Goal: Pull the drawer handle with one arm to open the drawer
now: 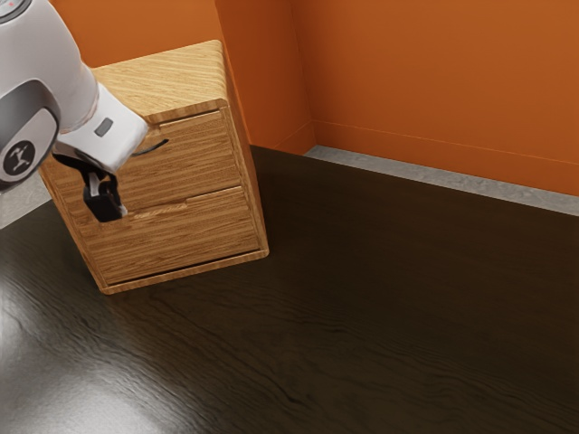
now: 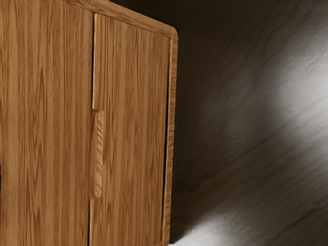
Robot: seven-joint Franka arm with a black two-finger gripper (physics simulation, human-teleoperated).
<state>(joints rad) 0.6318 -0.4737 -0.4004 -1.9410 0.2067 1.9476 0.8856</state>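
A wooden cabinet (image 1: 172, 172) with two stacked drawers stands on the dark floor at the exterior view's left. The upper drawer (image 1: 181, 158) carries a thin dark curved handle (image 1: 152, 146). Along the top edge of the lower drawer (image 1: 176, 235) runs a wooden handle (image 1: 161, 210). My black gripper (image 1: 105, 204) hangs in front of the drawer fronts, just beyond the wooden handle's end on the exterior view's left, at the height of the seam between the drawers. In the wrist view the wooden handle (image 2: 96, 154) lies along the seam, close ahead of the hand. Both drawers sit flush with the cabinet.
Orange walls (image 1: 434, 72) rise behind the cabinet, with a grey strip (image 1: 452, 176) at their foot. Dark wood-grain floor (image 1: 362, 316) spreads out wide in front of the cabinet and toward the exterior view's right.
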